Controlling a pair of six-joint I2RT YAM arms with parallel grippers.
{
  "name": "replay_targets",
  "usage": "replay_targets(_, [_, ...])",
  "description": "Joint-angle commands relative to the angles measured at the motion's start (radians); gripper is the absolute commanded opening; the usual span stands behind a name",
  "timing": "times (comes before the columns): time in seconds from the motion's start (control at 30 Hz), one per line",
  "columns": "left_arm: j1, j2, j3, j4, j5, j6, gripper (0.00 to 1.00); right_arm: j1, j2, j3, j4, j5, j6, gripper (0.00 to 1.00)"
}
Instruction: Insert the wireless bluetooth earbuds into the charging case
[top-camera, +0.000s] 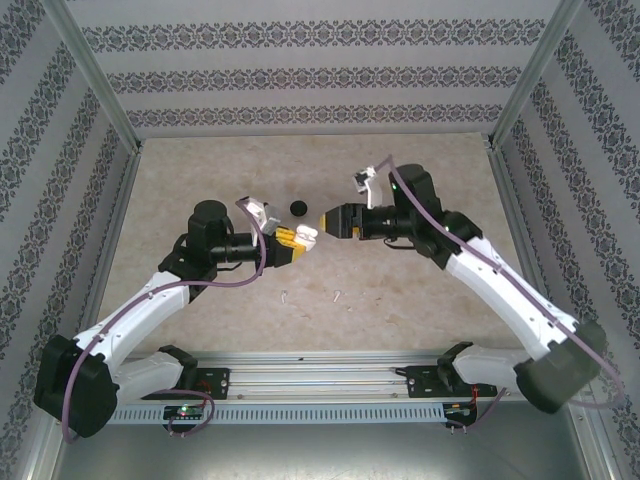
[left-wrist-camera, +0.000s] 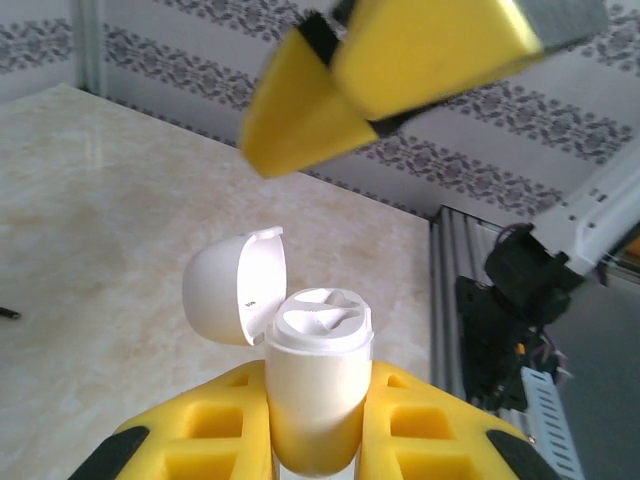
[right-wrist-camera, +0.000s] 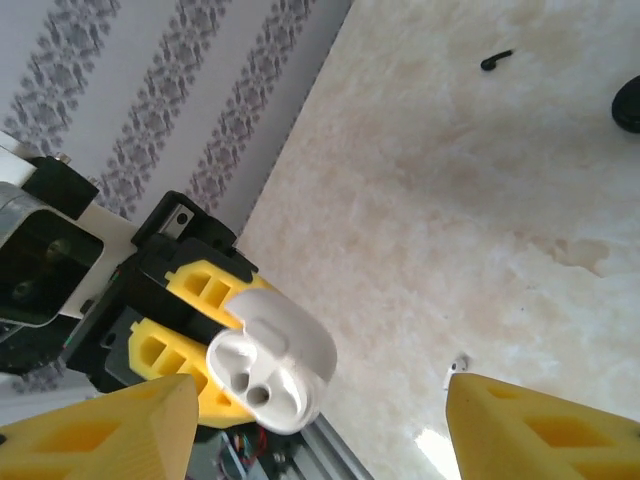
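left tool (top-camera: 296, 240): clamped on case (left-wrist-camera: 318, 390), lid (left-wrist-camera: 225, 290) open, above mid worktop (top-camera: 200, 170) | right tool (top-camera: 328, 219): spread wide, empty, facing case | earbuds (top-camera: 286, 296): loose, near side | risk: tiny buds skid from pinch; case twists under insertion push

Your left arm (top-camera: 150, 300) and right arm (top-camera: 500, 285) both bend inward toward the centre. Your left hand (top-camera: 295, 241) is clamped on the charging case (top-camera: 309, 235). Your right hand (top-camera: 328, 220) faces it nearly tip to tip, fingers (right-wrist-camera: 110, 430) spread wide apart.
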Motion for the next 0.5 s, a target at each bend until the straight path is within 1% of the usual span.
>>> replay_targets(0.0, [-0.001, -0.022, -0.008, 0.142, -0.074, -0.04, 0.0, 0.037, -0.046, -0.098, 0.234, 0.086, 0.266, 0.68])
replay_targets(0.07, [-0.001, -0.019, -0.009, 0.177, -0.075, -0.052, 0.0, 0.074, -0.053, -0.128, 0.275, 0.113, 0.316, 0.69])
replay_targets(0.17, [-0.001, -0.012, -0.019, 0.249, -0.068, -0.093, 0.0, 0.11, -0.04, -0.146, 0.35, 0.114, 0.389, 0.7])
replay_targets(0.3, [-0.002, 0.005, -0.032, 0.354, -0.056, -0.165, 0.0, 0.136, -0.009, -0.135, 0.39, 0.113, 0.475, 0.71])
replay_targets(0.47, [0.0, 0.016, -0.036, 0.411, -0.04, -0.218, 0.0, 0.151, 0.023, -0.148, 0.477, 0.114, 0.562, 0.71])
